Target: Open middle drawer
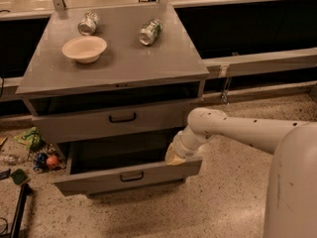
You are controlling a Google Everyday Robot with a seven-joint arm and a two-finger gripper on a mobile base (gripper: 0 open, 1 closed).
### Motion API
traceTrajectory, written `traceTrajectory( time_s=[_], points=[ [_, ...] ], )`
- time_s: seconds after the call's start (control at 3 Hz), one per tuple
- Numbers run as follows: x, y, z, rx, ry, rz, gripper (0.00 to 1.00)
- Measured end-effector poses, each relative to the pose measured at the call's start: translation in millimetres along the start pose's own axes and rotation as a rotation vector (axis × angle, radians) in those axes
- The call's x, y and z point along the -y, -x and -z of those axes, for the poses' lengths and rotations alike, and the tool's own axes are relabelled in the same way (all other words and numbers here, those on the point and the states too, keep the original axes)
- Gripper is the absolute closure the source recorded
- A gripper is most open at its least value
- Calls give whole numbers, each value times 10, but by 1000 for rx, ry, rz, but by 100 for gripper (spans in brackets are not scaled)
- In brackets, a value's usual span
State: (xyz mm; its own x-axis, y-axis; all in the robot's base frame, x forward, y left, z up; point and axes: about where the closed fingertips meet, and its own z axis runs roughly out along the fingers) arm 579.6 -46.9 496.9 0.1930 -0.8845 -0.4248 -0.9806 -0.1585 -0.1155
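Note:
The middle drawer is a grey shallow drawer with a small black bar handle. It stands pulled well out of the cabinet, and its dark inside shows behind the front. My gripper is at the right end of this drawer, resting on or just behind the top edge of its front. My white arm reaches in from the right. The taller-fronted drawer above is slightly out. The lowest drawer is hidden under the middle one.
On the cabinet top lie a cream bowl and two tipped cans. Bits of litter lie on the floor left of the cabinet. A grey rail runs behind on the right.

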Motion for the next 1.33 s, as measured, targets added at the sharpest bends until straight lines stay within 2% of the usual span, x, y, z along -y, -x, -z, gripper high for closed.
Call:
traceTrajectory(
  time_s=[0.33,0.67,1.0,1.33],
  points=[
    [180,-42,-74,11,-58,19,100],
    [483,-61,-193,22,-123,50,100],
    [662,-102,-358,26,-135,65,100],
    [688,-176,-574,23,-110,59,100]
  ],
)
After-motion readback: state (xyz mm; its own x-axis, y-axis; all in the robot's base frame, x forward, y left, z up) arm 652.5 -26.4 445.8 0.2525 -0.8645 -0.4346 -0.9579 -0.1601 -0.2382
